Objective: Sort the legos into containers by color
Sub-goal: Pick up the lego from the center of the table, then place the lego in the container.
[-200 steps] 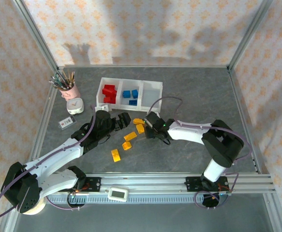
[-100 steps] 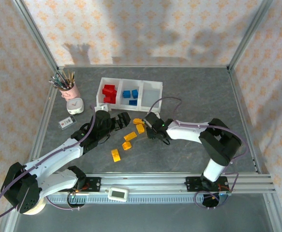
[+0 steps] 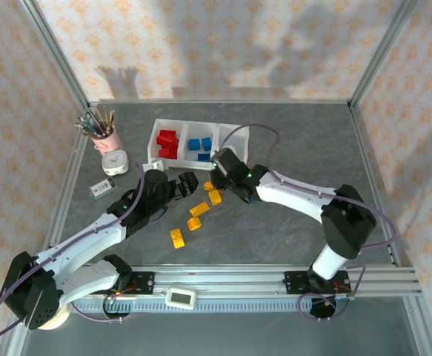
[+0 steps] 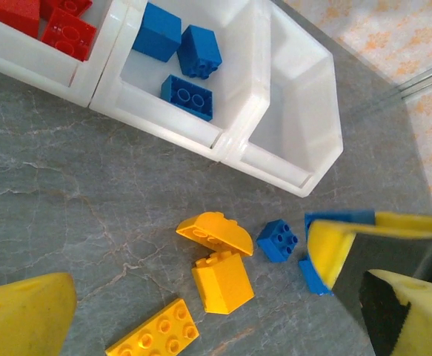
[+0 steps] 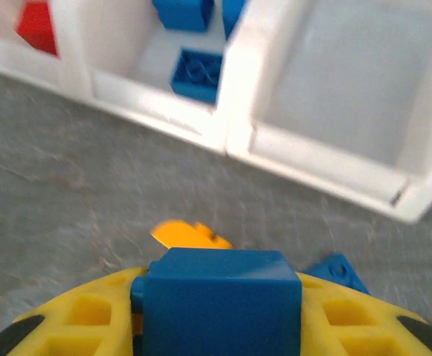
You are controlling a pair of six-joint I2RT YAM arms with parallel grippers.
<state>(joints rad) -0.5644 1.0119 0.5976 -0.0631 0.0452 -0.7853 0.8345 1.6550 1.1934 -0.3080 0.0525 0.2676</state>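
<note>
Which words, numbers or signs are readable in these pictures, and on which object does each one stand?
No text can be read in any view.
Small clock: dial marks too small to read.
Flat card near the clock: print too small to read.
White device with a display: too small to read.

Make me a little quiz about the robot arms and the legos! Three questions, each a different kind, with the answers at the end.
1. Pick one: what colour is the held brick in the right gripper? A red, B blue, C yellow.
2. True or false: the right compartment is empty.
3. Fill the gap: the yellow bricks lie on the ___.

Key: 1 B. 2 true. 3 table.
</note>
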